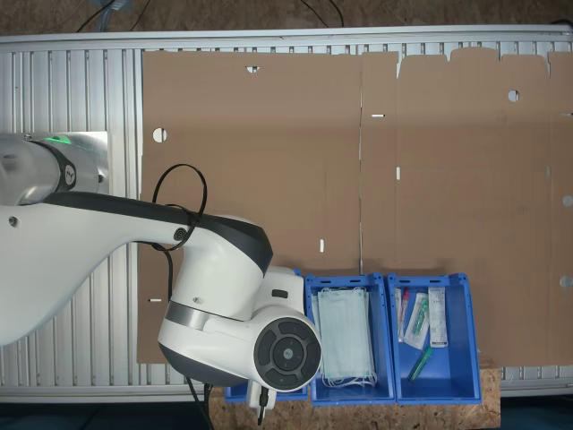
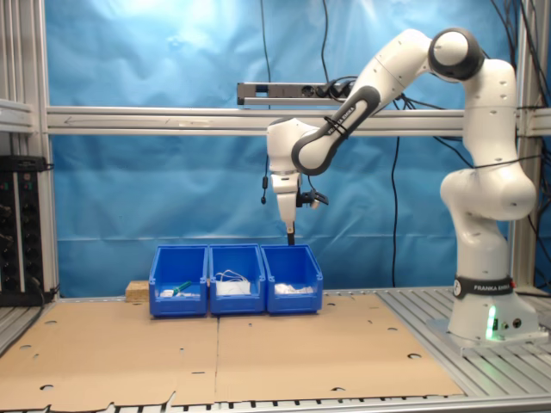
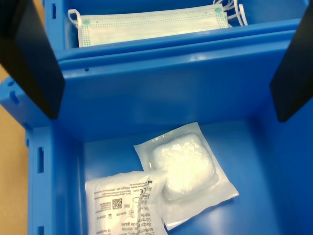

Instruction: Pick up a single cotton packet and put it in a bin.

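The gripper [image 3: 161, 63] hangs open and empty above the bin [image 3: 54, 186]; inside, the cotton packet [image 3: 124, 205] lies flat (slightly skewed), overlapping a padded packet [image 3: 188, 169].

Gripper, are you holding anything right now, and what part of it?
Nothing is held. The gripper is open above the bin, its fingers wide apart, with the cotton packet lying loose inside.

A robotics lab: a white robot arm [image 2: 482, 172] is bolted to a ribbed aluminium counter [image 2: 495, 361] covered with flattened cardboard [image 2: 215, 353]. A blue backdrop [image 2: 155, 198] hangs behind metal framing [image 2: 129, 120] with trailing cables [image 2: 325, 34]. Blue bins [image 2: 235, 280] of medical supplies line the counter's far edge.
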Motion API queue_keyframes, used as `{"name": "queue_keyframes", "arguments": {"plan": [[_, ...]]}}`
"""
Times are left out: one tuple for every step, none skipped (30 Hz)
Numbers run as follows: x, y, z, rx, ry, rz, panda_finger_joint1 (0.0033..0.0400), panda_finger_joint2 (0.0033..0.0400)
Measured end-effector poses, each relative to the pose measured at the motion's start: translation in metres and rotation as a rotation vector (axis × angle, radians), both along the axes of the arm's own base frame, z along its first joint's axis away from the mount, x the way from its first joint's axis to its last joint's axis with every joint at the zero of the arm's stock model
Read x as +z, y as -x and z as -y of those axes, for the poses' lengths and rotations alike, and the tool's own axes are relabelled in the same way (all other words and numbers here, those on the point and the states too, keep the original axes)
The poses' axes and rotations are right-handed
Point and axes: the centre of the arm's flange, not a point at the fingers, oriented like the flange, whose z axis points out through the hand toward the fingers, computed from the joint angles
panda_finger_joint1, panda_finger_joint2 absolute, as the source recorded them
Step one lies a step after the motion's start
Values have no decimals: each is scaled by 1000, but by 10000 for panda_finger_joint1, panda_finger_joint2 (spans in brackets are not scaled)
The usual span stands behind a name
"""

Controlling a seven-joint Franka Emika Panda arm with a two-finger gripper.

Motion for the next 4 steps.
{"name": "queue_keyframes", "arguments": {"plan": [[0, 0, 0, 0, 0, 0, 400, 400], [0, 0, 0, 0, 0, 0, 400, 400], [0, 0, 0, 0, 0, 0, 400, 400], [0, 0, 0, 0, 0, 0, 400, 400]]}}
